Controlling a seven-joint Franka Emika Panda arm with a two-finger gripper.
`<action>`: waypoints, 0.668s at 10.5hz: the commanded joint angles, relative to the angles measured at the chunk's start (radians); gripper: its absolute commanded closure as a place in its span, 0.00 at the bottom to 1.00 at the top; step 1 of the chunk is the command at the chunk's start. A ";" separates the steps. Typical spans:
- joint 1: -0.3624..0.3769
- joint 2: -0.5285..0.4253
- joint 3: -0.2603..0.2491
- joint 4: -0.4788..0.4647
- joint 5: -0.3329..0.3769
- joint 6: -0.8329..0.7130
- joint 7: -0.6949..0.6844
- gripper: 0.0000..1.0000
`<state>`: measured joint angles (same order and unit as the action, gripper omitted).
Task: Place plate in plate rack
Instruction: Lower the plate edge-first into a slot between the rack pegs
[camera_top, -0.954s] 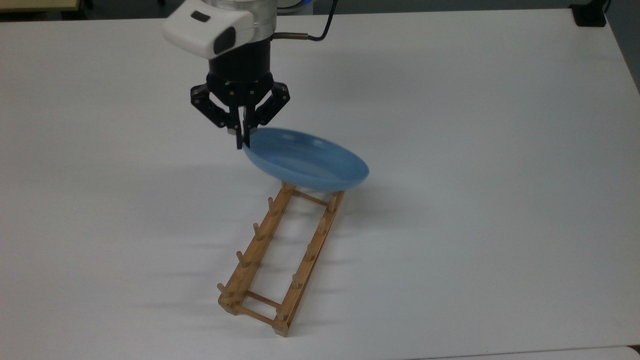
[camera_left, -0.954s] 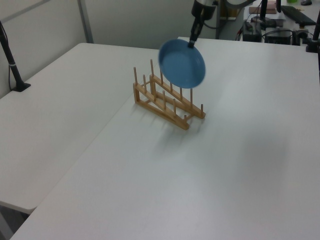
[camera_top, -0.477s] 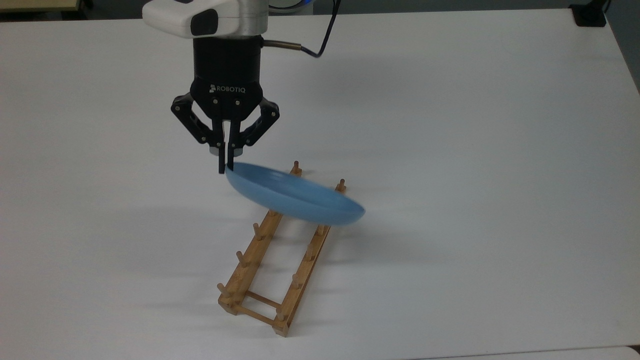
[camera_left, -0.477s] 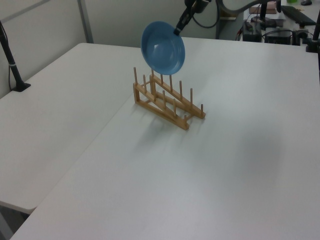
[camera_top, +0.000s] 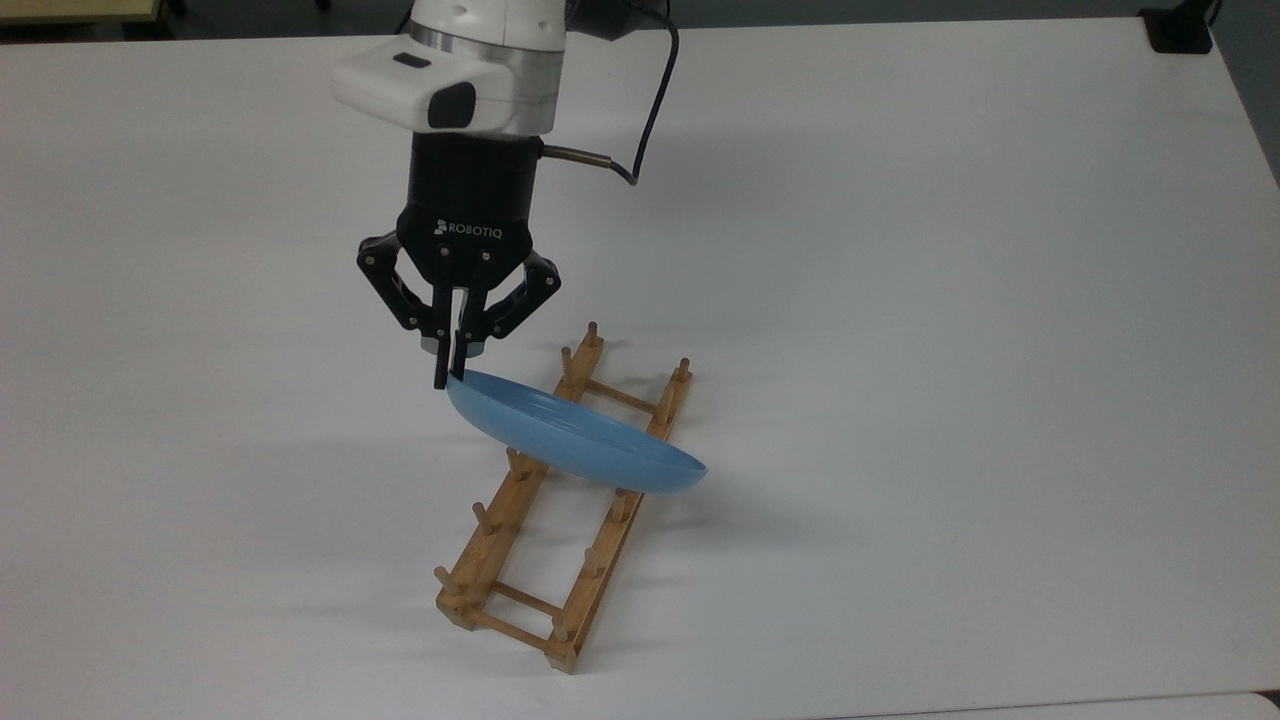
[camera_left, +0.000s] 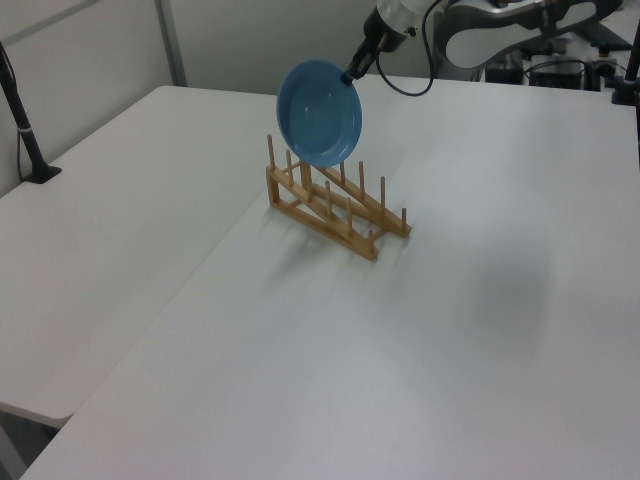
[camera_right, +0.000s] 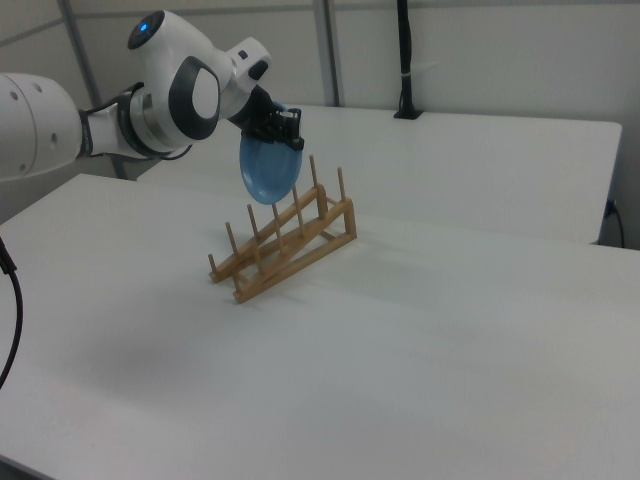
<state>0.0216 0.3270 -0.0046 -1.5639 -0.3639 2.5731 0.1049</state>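
My gripper (camera_top: 447, 378) is shut on the rim of the light-blue plate (camera_top: 570, 432), which hangs tilted just above the middle pegs of the wooden plate rack (camera_top: 520, 520). In the left view the plate (camera_left: 320, 112) stands nearly on edge over the rack (camera_left: 335, 205), pinched at its upper right rim by the gripper (camera_left: 352, 75). The right view has the plate (camera_right: 268, 166) above the rack (camera_right: 285, 245), with the gripper (camera_right: 284, 132) at its top edge. I cannot tell whether the plate's lower edge touches any peg.
The rack stands on a wide white table (camera_top: 950, 300). A black cable (camera_top: 655, 90) trails from the wrist. A black post (camera_left: 25, 130) stands at the table's edge in the left view, and another black post (camera_right: 405, 60) at the far side in the right view.
The gripper has carried the plate from beyond the rack's far end to over its middle pegs; the plate has tipped closer to edge-on.
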 joint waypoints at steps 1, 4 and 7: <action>0.005 0.001 -0.006 -0.021 -0.055 0.068 0.025 1.00; 0.000 0.013 -0.008 -0.030 -0.124 0.081 0.038 1.00; -0.006 0.029 -0.008 -0.062 -0.228 0.130 0.094 1.00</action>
<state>0.0180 0.3557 -0.0046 -1.5857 -0.5213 2.6343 0.1393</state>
